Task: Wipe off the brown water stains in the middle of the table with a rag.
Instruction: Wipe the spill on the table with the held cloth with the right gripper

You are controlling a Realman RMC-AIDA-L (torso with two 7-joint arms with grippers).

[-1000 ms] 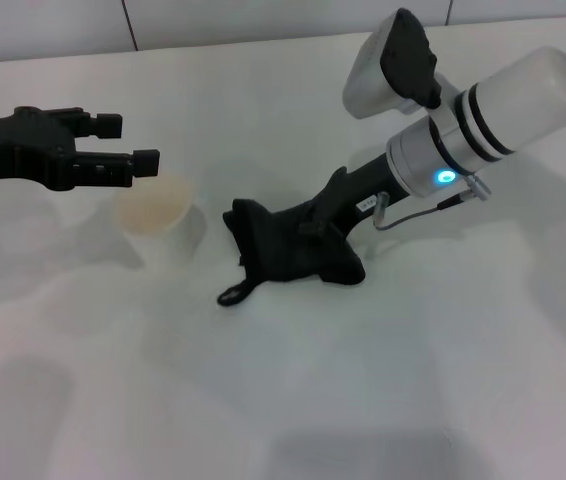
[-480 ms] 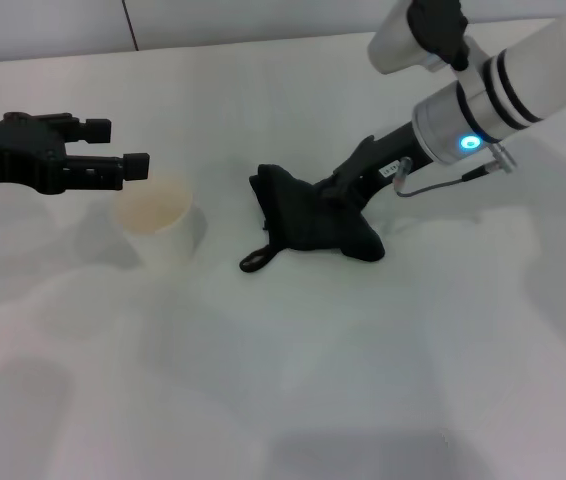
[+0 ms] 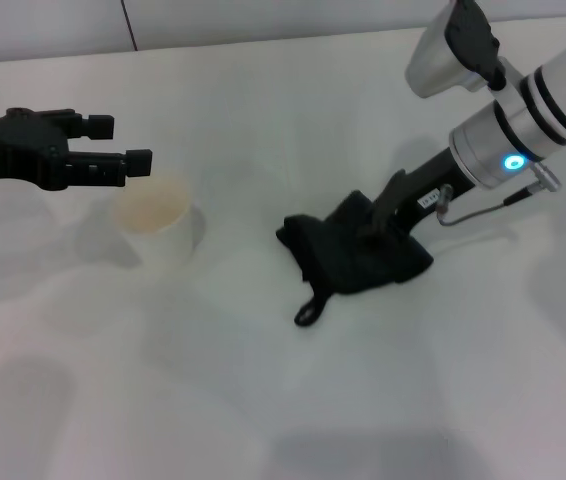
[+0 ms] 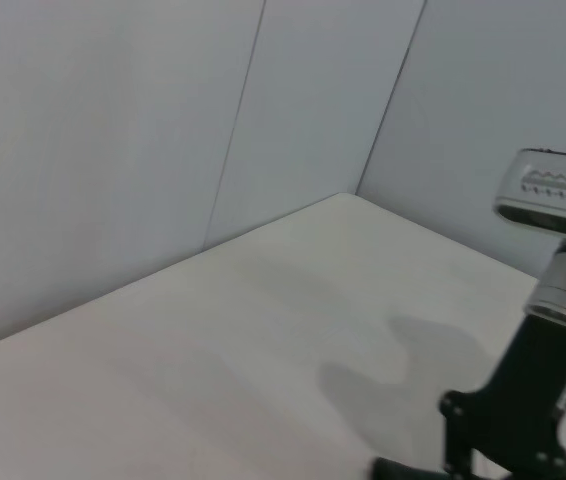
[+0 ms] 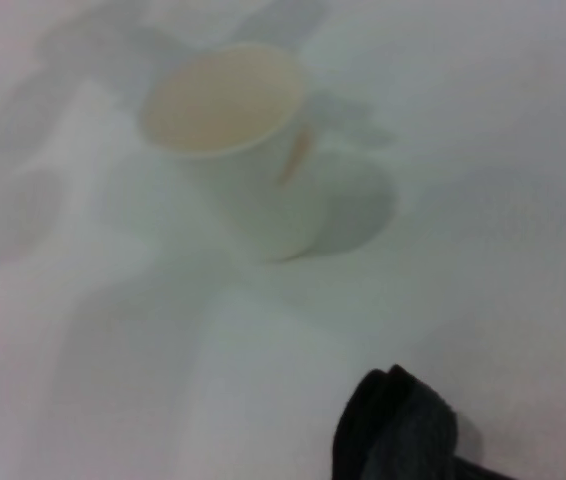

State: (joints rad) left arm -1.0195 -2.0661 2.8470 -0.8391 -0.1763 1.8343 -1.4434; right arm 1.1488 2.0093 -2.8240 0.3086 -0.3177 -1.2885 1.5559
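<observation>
- White surface (image 3: 263,400) fills the head view, with pale wall panels along the far edge; the left wrist view shows mostly those panels and a bare stretch of surface.
- Rag (image 3: 358,258) lies crumpled right of centre, its small loop (image 3: 308,315) trailing toward the near side. In the right wrist view only a dark corner of it (image 5: 395,430) shows, cut off at the frame edge.
- Right gripper (image 3: 378,225) presses down into the rag from the far right; its fingers are buried in the black folds (black on black), so I cannot tell how far apart they are, but they pinch the cloth.
- Left gripper (image 3: 113,145) hovers over the left side, just above and beyond the cup, fingers parted with nothing between them; the arm is cut off at the frame's left edge.
- Cup (image 3: 158,222) stands upright left of the rag, well apart from it, pale tan inside.
- Stain: no brown blob can be made out on the bare surface; whether one lies under the rag is hidden. A faint orange streak (image 5: 298,155) shows on the cup's side in the right wrist view.
</observation>
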